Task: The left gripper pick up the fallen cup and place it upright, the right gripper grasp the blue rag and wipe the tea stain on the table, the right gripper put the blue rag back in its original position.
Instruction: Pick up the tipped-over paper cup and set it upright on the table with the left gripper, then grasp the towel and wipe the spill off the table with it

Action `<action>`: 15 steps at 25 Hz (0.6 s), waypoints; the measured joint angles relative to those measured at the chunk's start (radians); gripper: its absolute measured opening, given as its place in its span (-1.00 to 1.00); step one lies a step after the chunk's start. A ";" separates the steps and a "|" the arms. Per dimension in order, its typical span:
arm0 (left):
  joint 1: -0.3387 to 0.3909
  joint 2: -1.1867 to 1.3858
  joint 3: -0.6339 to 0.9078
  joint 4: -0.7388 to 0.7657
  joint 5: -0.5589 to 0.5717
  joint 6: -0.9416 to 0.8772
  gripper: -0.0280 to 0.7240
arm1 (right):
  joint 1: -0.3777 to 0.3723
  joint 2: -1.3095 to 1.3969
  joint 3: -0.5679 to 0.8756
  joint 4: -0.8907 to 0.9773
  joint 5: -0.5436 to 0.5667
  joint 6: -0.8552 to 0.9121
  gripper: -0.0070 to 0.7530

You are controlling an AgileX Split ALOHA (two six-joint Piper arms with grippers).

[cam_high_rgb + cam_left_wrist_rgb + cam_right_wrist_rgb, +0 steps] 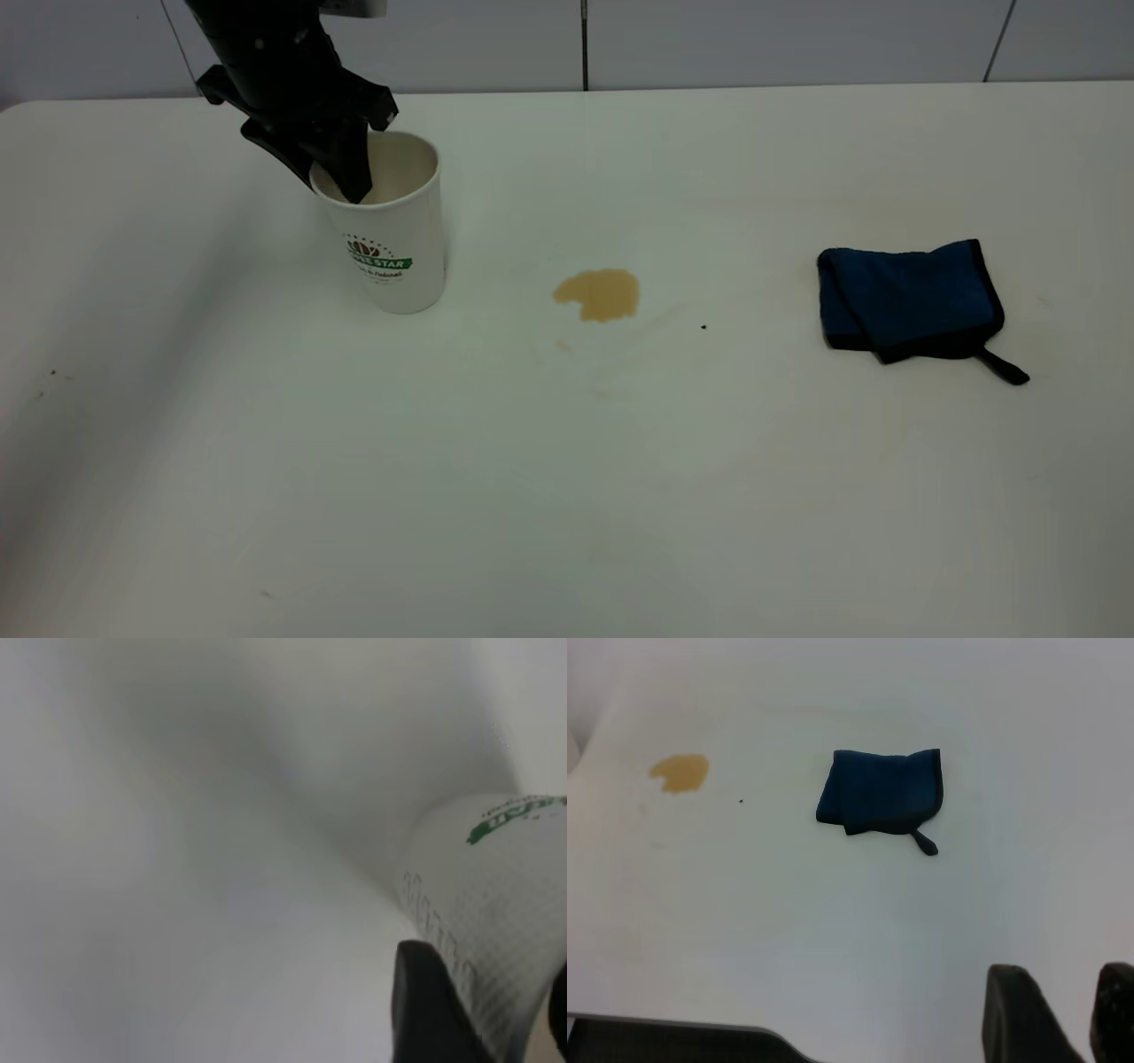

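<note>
Wall [753, 40]: pale grey panels behind the far edge of the surface, split by dark vertical seams, one near the middle, slanted ones toward either side.
Surface [567, 496]: broad, white, smooth; rounded corner at far left; far edge running straight across under the wall.
Marks on surface: faint yellowish smears toward the right half; one tiny dark speck [703, 327] near the centre; a few small specks by the left edge.
Light: soft and even from above, mild sheen near the far edge, dimmer grey shading along the left side and near corners.
Near edge of surface [664, 1024]: dark strip below it in the right wrist view.
</note>
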 joint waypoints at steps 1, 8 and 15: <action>0.000 -0.002 -0.002 -0.001 -0.001 0.000 0.18 | 0.000 0.000 0.000 0.000 0.000 0.000 -0.35; 0.000 -0.147 -0.041 -0.001 0.181 -0.002 0.37 | 0.000 0.000 0.000 0.000 0.000 0.000 -0.35; 0.000 -0.495 -0.050 -0.001 0.429 -0.082 0.38 | 0.000 0.000 0.000 0.000 0.000 0.000 -0.35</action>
